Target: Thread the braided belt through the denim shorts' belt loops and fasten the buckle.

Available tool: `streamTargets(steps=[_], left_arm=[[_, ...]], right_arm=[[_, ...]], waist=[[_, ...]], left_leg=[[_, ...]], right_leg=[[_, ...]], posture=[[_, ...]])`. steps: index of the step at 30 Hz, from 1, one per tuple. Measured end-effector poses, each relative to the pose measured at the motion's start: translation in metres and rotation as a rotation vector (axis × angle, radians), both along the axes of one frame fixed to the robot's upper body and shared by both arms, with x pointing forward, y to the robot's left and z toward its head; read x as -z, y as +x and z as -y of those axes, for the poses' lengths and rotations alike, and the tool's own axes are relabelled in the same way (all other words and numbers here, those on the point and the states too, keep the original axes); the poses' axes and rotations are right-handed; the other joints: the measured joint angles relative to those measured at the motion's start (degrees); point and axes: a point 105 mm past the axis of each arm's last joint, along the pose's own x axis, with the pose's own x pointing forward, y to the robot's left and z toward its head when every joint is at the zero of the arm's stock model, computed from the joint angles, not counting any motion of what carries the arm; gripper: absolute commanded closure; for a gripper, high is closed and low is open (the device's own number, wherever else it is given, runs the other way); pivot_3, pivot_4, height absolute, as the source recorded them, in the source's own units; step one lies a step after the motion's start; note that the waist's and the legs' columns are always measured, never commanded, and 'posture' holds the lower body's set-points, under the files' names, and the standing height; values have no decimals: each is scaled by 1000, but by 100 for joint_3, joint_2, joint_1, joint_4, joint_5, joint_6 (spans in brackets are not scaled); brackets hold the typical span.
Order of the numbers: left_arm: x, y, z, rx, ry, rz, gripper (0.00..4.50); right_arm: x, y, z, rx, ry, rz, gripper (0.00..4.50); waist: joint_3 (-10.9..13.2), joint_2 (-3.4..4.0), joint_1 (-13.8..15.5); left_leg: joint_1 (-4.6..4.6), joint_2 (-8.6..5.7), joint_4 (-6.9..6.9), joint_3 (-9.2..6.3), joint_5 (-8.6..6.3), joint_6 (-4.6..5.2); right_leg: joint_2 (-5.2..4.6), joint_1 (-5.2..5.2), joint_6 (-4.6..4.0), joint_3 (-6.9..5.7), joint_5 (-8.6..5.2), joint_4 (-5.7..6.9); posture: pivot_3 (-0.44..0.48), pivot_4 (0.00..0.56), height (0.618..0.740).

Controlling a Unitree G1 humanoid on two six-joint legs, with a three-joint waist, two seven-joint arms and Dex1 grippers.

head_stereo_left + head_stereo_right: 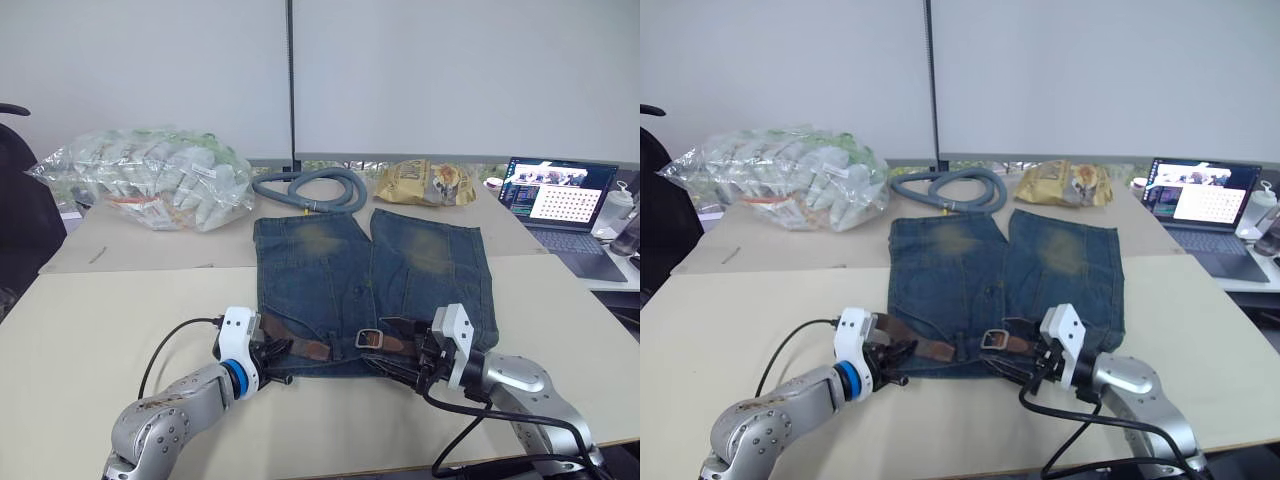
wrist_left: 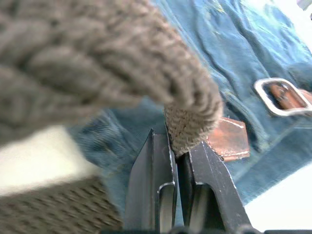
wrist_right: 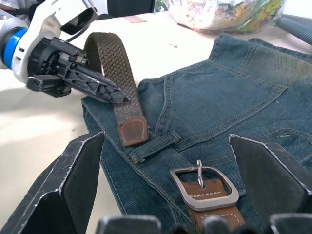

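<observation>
The denim shorts (image 1: 370, 270) lie flat on the table with the waistband toward me. The braided belt (image 3: 117, 73) arches up over the left part of the waistband, and its brown leather tip (image 3: 133, 131) rests beside a belt loop (image 3: 153, 145). My left gripper (image 1: 280, 352) is shut on the belt just behind that tip. The silvery buckle (image 3: 204, 187) lies flat on the middle of the waistband. My right gripper (image 1: 398, 352) is open, with one finger on each side of the buckle and touching nothing.
Behind the shorts lie a grey corrugated hose (image 1: 305, 188), a clear bag of packets (image 1: 150, 178) at the far left and a yellow bag (image 1: 425, 182). An open laptop (image 1: 560, 200) stands at the far right. Black cables trail from both wrists over the near table edge.
</observation>
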Motion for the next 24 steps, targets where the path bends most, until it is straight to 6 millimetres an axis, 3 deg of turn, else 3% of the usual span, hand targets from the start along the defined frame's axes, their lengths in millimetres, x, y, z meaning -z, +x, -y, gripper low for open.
streamTargets(steps=[18,24], left_arm=[[-6,7,34,56,6,15,4500],[0,9,46,82,-36,-17,4500]], right_arm=[[-1,0,-4,7,25,3,34],[9,-12,-2,-20,-1,-121,34]], waist=[[0,-1,10],[-1,-2,6]], left_leg=[[1,-1,3,0,1,1],[1,0,7,0,-1,6]], right_leg=[[1,1,0,0,0,4],[1,4,0,6,0,4]], posture=[[0,150,740],[0,150,740]])
